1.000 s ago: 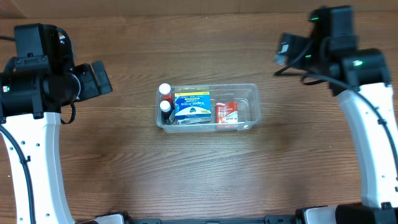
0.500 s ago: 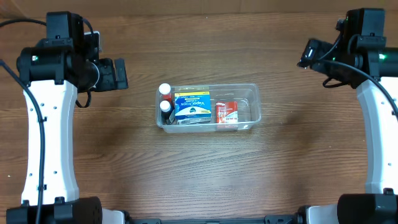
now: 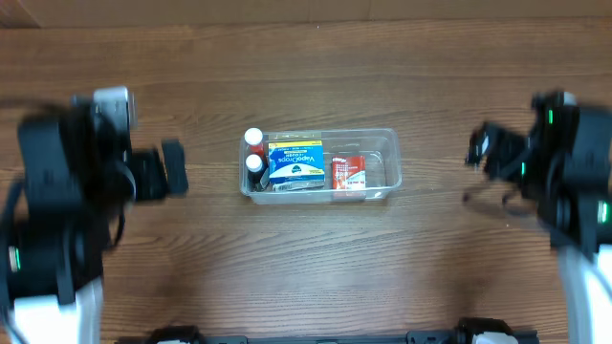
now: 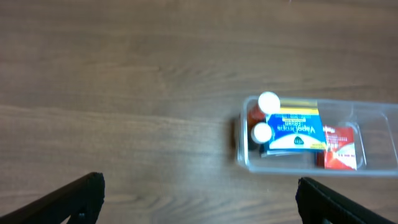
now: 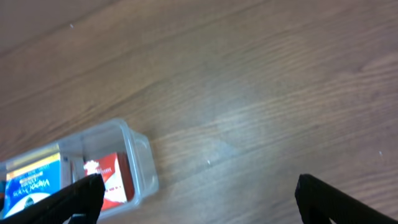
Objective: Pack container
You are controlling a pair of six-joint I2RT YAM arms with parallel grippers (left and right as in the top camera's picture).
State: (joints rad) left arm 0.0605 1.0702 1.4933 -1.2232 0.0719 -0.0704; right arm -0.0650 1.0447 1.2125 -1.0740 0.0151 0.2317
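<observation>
The clear plastic container [image 3: 387, 167] sits at the table's middle. It holds a blue and yellow box [image 3: 295, 162], a red and white packet [image 3: 348, 174] and two small white-capped bottles [image 3: 253, 151] at its left end. It also shows in the left wrist view [image 4: 373, 112] and the right wrist view [image 5: 140, 158]. My left gripper [image 3: 174, 169] is open and empty, left of the container; its fingers [image 4: 199, 199] are spread wide. My right gripper [image 3: 478, 153] is open and empty, right of the container; its fingers [image 5: 199, 196] are spread wide.
The wooden table [image 3: 306, 268] lies bare around the container. Both arms [image 3: 57, 220] stand at the left and right sides and look blurred.
Both arms have swung toward the front of the table and away from the far edge. The container and its contents have not moved.
</observation>
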